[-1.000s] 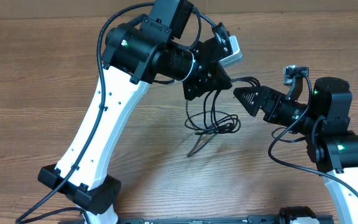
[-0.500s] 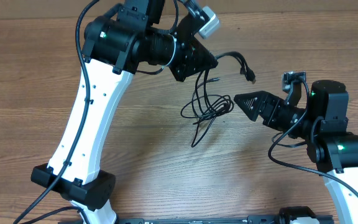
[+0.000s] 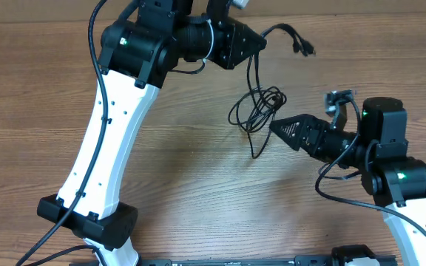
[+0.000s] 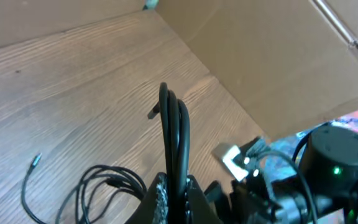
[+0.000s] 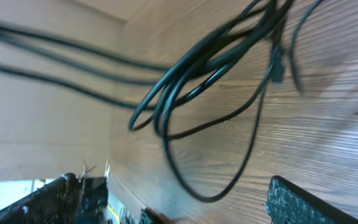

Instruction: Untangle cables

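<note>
The cables [image 3: 257,111] are thin black cords. They hang in tangled loops from my left gripper [image 3: 262,44], which is shut on several strands near the table's far edge. Their plug ends [image 3: 302,46] stick out to the right of it. In the left wrist view the pinched cables [image 4: 173,130] rise straight out of the shut gripper [image 4: 178,198], with loose loops [image 4: 107,180] lower left. My right gripper [image 3: 273,125] points left just below and right of the hanging loops, open and empty. In the right wrist view the cables [image 5: 185,71] cross above the wide-open gripper [image 5: 179,205].
The wooden table [image 3: 43,111] lies under everything. A cardboard-coloured wall [image 4: 272,56] runs along the far edge behind the left gripper. The left arm's white link [image 3: 109,140] crosses the left half. The right arm's black body [image 3: 390,159] sits at the right.
My left gripper has carried the cables toward the far edge, dragging the loops up and to the right. The right gripper has shifted slightly left and nearer, staying beside the loops.
</note>
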Controlling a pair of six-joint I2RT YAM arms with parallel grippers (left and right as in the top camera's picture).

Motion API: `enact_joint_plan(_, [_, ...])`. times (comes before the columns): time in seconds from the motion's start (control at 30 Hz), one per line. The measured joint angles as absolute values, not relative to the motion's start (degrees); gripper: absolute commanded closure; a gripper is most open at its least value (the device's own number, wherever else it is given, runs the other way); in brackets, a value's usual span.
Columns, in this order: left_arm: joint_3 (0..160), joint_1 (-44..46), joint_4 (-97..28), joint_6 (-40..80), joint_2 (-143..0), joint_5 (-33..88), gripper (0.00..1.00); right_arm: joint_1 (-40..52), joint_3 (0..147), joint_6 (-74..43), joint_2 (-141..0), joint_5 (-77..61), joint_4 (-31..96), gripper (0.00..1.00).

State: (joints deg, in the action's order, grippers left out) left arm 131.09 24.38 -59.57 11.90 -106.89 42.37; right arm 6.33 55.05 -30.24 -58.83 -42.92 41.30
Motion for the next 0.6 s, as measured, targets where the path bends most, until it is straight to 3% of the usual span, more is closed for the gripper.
enact_joint_plan(0.27, [131.1, 28.4, -53.5, 19.8, -106.9, 42.0, 0.96, 8.7, 55.0, -30.4, -59.4, -42.6, 37.8, 0.09])
enact_joint_plan(0.43, [131.1, 30.0, -52.3, 22.5, -106.9, 42.0, 0.96, 8.7, 55.0, -30.5, -63.4, -41.9, 34.0, 0.61])
enact_joint_plan(0.5, [131.1, 30.2, -52.3, 22.6, -106.9, 41.6, 0.96, 8.7, 55.0, -31.1, -64.6, -41.7, 34.0, 0.75])
enact_joint_plan(0.53, [131.1, 30.2, -52.3, 22.6, -106.9, 41.2, 0.96, 8.7, 55.0, -30.8, -65.0, -41.7, 33.9, 0.88])
enact_joint_plan(0.57, [131.1, 30.2, -52.4, 22.6, -106.9, 41.0, 0.96, 8.7, 55.0, -30.9, -65.2, -41.5, 33.8, 0.96])
enact_joint_plan(0.6, [131.1, 30.1, -52.4, 22.6, -106.9, 40.6, 0.96, 8.7, 55.0, -31.0, -65.2, -41.6, 33.8, 0.96])
